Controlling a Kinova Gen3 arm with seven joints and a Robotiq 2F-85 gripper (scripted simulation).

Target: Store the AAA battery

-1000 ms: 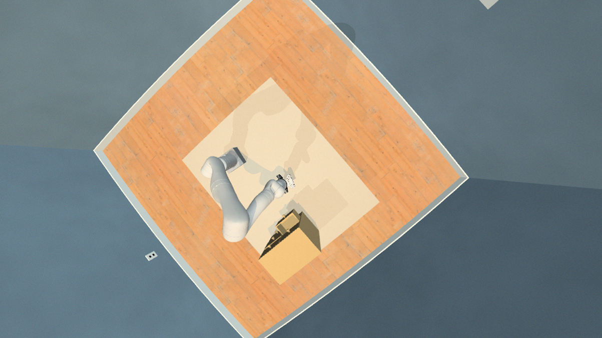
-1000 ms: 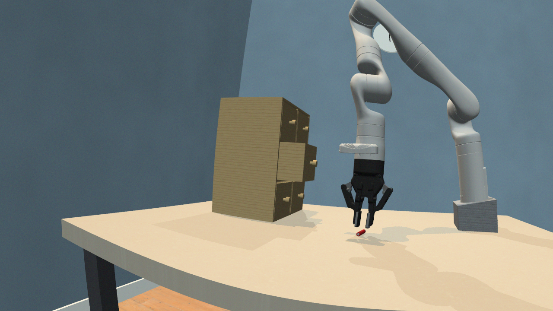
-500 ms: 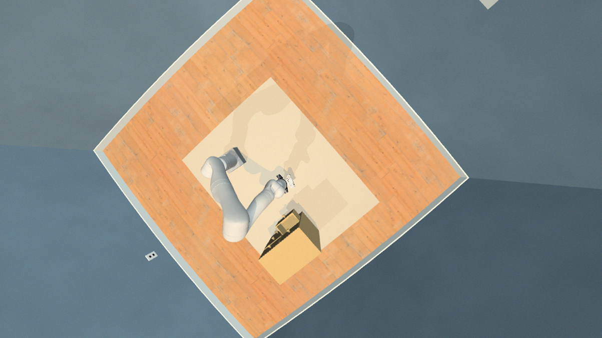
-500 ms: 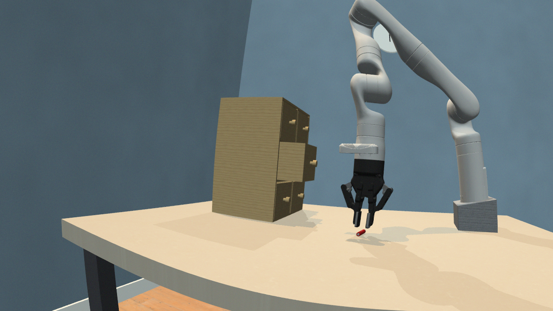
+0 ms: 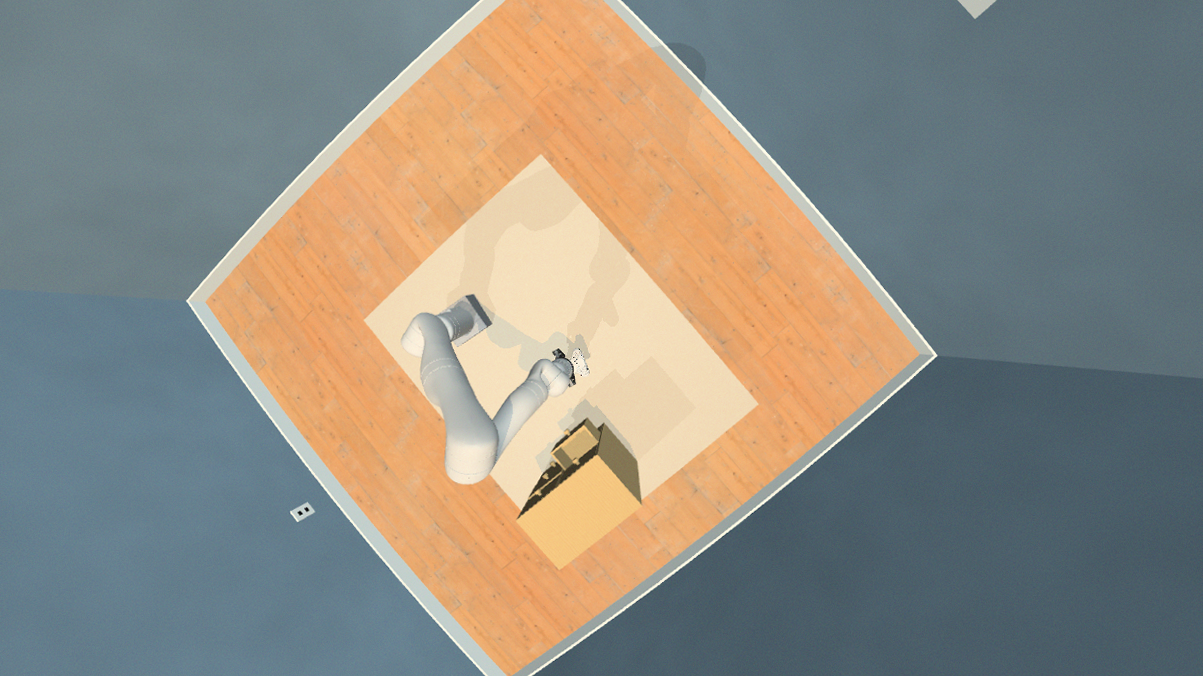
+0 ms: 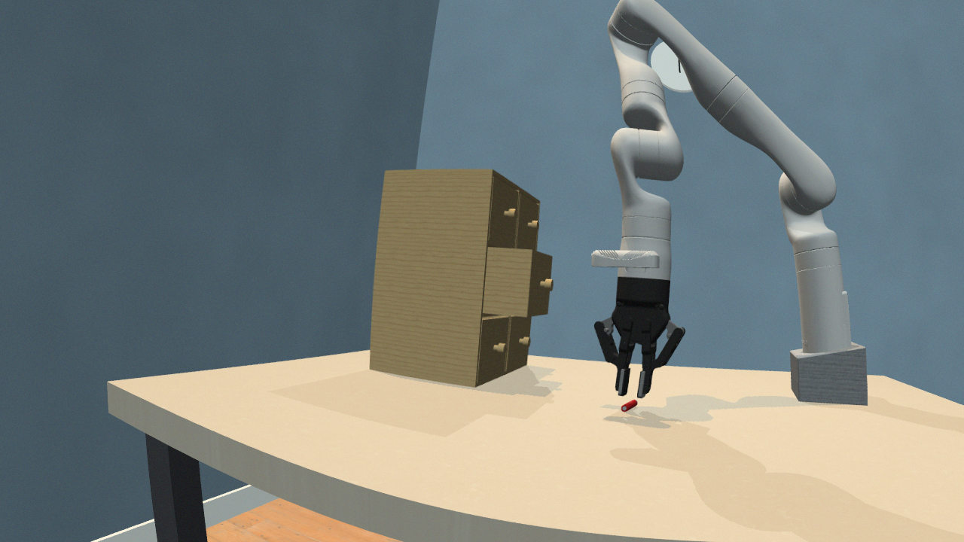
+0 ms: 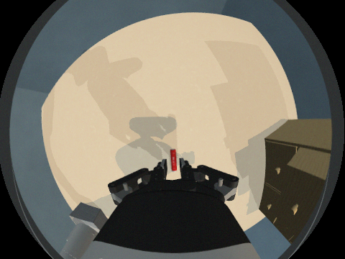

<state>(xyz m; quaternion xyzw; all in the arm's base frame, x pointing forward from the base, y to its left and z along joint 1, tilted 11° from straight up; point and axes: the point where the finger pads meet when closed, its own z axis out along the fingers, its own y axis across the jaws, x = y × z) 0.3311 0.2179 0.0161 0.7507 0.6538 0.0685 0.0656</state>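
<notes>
The AAA battery [image 6: 629, 406] [image 7: 173, 160], red, lies flat on the table [image 6: 842, 458] [image 7: 180, 47]; I cannot make it out in the top view. My gripper [image 5: 568, 367] [image 6: 632, 388] [image 7: 173, 163] points down, partly open and empty, a little above the battery. In the wrist view the battery lies lengthwise between the fingertips. The wooden chest [image 5: 581, 511] [image 6: 431, 269] [image 7: 302, 129] stands upright. One middle-row drawer [image 5: 577, 444] [image 6: 508, 281] [image 7: 310, 162] is pulled partly out and looks level. Its contents cannot be made out. The other drawer fronts that show look pushed in.
The robot's base block [image 5: 475, 315] [image 6: 828, 375] [image 7: 86, 215] stands on the table, across from the chest's front. The open drawer and its knob [image 6: 546, 284] stick out on the gripper's side. Arm and chest shadows cross the table.
</notes>
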